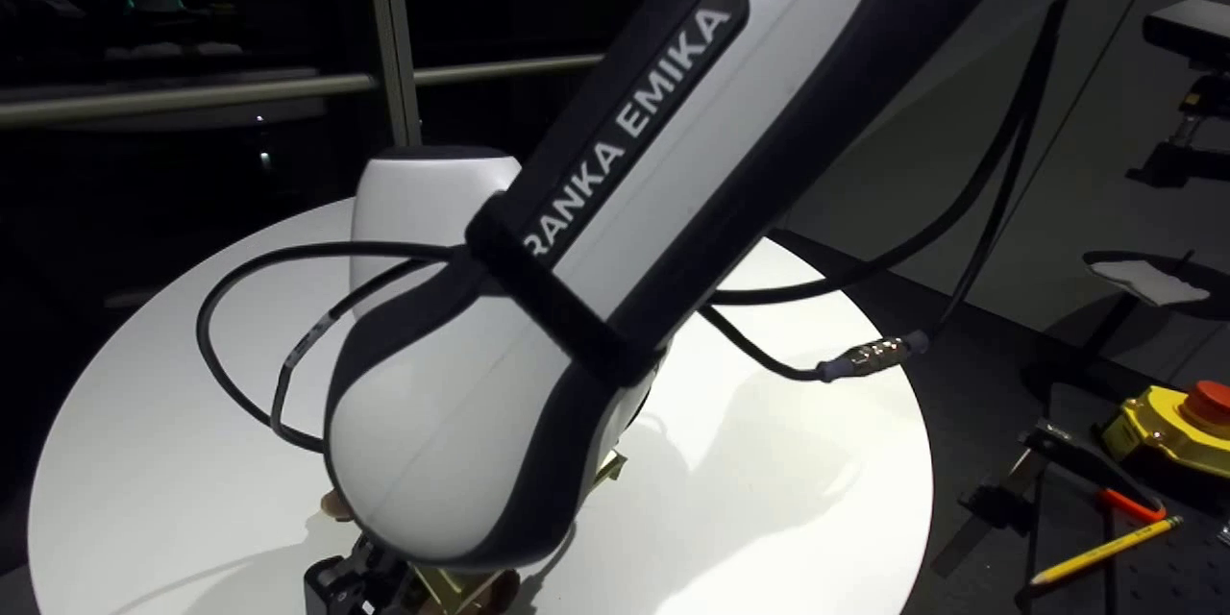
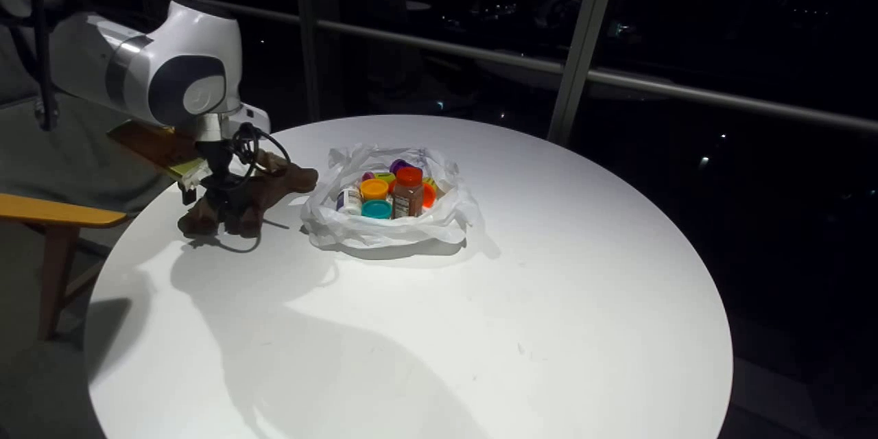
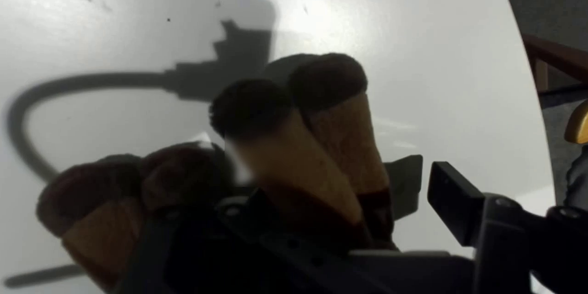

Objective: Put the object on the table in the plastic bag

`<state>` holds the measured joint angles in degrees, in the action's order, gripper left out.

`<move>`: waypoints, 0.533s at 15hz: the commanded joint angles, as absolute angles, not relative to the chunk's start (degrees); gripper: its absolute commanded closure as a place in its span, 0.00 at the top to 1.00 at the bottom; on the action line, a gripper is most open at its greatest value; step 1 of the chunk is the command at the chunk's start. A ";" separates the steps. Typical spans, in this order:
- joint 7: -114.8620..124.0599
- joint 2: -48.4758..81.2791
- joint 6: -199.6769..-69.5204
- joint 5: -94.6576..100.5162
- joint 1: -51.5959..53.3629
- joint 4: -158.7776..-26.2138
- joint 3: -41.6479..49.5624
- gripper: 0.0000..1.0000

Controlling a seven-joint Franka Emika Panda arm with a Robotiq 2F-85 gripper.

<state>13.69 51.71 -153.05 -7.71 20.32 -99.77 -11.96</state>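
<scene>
In the wrist view, the gripper (image 3: 349, 188) is hiding much of the toy (image 3: 298, 165) beneath it. In an exterior view, the arm (image 1: 673, 183) above the gripper is blocking most of the toy. Near the gripper, the bag (image 2: 387, 234) is covering the jars (image 2: 409, 195) at their bottoms; labels (image 2: 401, 206) are showing too small to read.

My gripper (image 3: 349, 197) stands with its jaws parted in the wrist view, a wide gap between the fingers (image 3: 452, 202); one finger shows its flat black face plainly, while the one across the gap is dark and hard to make out. Above the fingers in an exterior view, the white-and-dark wrist (image 2: 192, 72) carries the gripper I control from a distance, pointed downward. In an exterior view the white-and-black arm (image 1: 692, 125) slants down on a diagonal toward the fingers, its rounded lower end covering most of the gripper from me.
</scene>
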 commanded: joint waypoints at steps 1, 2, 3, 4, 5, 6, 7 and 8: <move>17.03 52.77 -156.54 -6.80 24.32 -98.08 -8.99 0.52; 17.70 52.54 -157.40 -6.55 25.20 -98.20 -8.16 0.42; 18.32 52.13 -158.34 -6.40 26.03 -98.64 -7.55 0.36; 19.02 51.62 -159.22 -6.19 26.97 -99.05 -6.88 0.29; 19.66 51.01 -159.99 -5.94 27.93 -99.66 -6.25 0.20; 20.46 50.62 -160.61 -5.63 28.91 -99.88 -5.39 0.14; 21.56 50.10 -161.17 -4.97 30.36 -100.12 -3.89 0.08; 23.31 49.80 -161.56 -4.43 32.40 -99.96 -2.22 0.08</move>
<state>18.45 51.48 -159.30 -6.74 27.75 -99.36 -6.43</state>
